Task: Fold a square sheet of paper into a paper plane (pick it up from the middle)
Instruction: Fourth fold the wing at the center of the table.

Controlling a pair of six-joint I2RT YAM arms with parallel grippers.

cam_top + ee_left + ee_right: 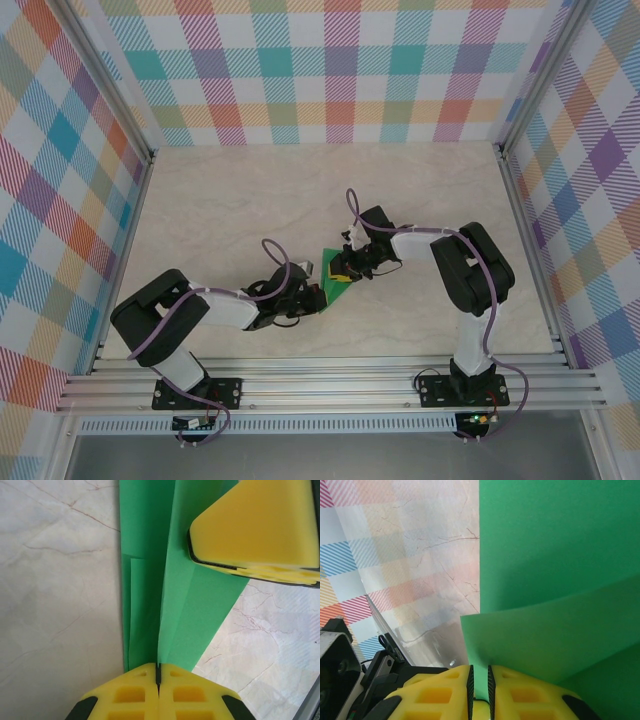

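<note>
The green sheet of paper (337, 281) lies folded into long layers at the table's middle, between both arms. My left gripper (318, 290) reaches it from the left. In the left wrist view its jaws (158, 672) are shut on the raised centre crease of the paper (145, 605). My right gripper (346, 270) comes in from the right, and one of its yellow fingers (255, 525) rests over the paper's far end. In the right wrist view a lifted flap of the paper (555, 630) curves down between the right gripper's jaws (480, 677), which stand a narrow slit apart around it.
The marble tabletop (240, 200) lies bare around the paper. Aluminium rails (330, 385) run along the near edge, and checkered walls (330, 70) close the back and sides.
</note>
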